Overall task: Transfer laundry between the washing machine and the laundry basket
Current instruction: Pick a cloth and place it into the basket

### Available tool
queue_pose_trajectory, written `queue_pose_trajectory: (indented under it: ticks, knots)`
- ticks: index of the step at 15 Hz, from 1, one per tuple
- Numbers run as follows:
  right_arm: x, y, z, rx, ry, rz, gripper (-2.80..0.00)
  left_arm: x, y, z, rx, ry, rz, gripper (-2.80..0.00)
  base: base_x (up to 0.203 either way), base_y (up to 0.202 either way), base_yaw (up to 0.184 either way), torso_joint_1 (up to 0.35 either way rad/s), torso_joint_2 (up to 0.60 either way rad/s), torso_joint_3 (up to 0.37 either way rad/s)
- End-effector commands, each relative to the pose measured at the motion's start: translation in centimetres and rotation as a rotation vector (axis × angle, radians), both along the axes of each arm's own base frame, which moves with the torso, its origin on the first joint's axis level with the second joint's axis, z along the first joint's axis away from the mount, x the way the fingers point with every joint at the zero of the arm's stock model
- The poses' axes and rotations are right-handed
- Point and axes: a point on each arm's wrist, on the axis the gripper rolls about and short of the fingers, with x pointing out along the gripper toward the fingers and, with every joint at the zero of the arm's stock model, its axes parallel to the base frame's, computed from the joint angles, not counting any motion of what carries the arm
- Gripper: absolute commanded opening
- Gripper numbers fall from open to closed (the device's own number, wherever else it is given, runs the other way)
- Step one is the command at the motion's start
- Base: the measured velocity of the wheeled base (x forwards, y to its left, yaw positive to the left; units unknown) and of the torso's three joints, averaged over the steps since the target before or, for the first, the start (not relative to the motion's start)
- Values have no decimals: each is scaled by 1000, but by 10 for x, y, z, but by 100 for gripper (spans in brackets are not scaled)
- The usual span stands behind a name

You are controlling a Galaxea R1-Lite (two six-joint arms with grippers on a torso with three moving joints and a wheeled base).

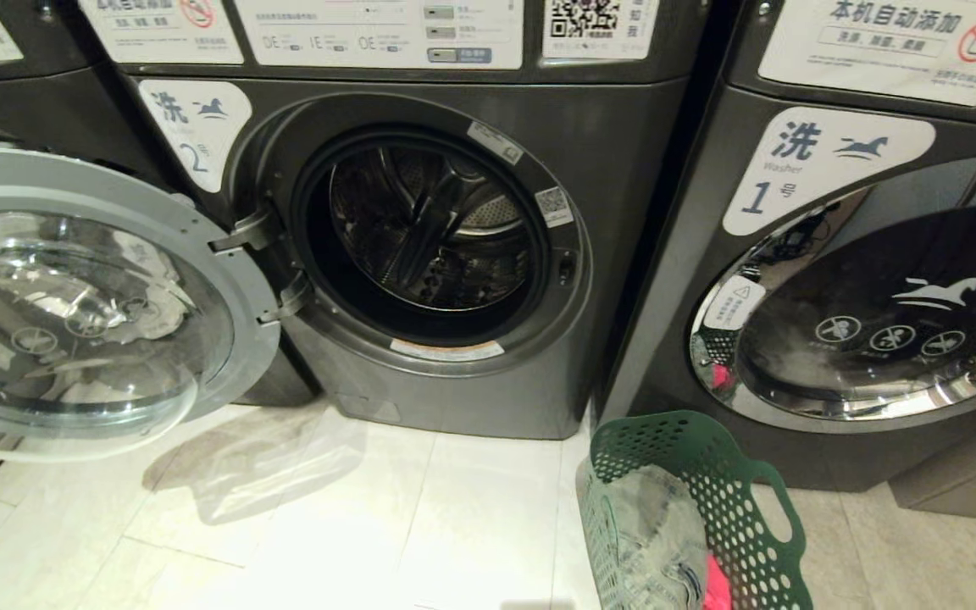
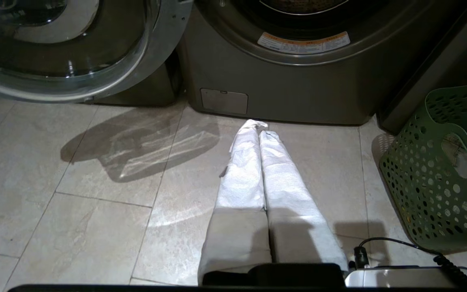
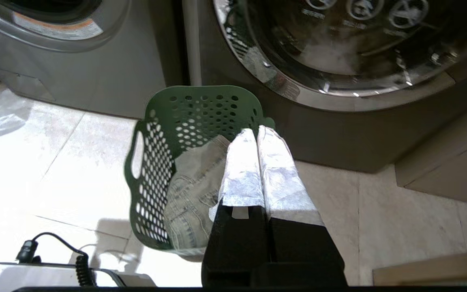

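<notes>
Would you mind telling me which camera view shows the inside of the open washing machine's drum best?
The head view: it looks straight into the washing machine, showing the drum's metal wall. The left wrist view catches only the lower door ring; the right wrist view shows just a corner.

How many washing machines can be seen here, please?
3. The washing machine labelled 2 stands in the middle, its door swung open. Machine 1 is to its right, door shut. A third machine shows partly at far left, behind the open door.
</notes>
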Motion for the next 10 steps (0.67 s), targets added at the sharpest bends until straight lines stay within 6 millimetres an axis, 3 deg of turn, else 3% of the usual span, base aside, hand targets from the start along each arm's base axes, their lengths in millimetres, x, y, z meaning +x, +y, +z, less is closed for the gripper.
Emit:
queue_pose_trajectory:
  ticks: [1,7,10]
  knots:
    - [0,0,0,0,1,1,-280,0,0,0,0,2,-1,-280,-2,6,-140,2,2,3]
    - [0,0,0,0,0,1,-280,0,0,0,0,0,-1,-280,0,9,-195,2,3,3]
    - [0,0,0,0,1,1,-280,0,0,0,-1,0,1,-280,0,0,-28,2,1,2]
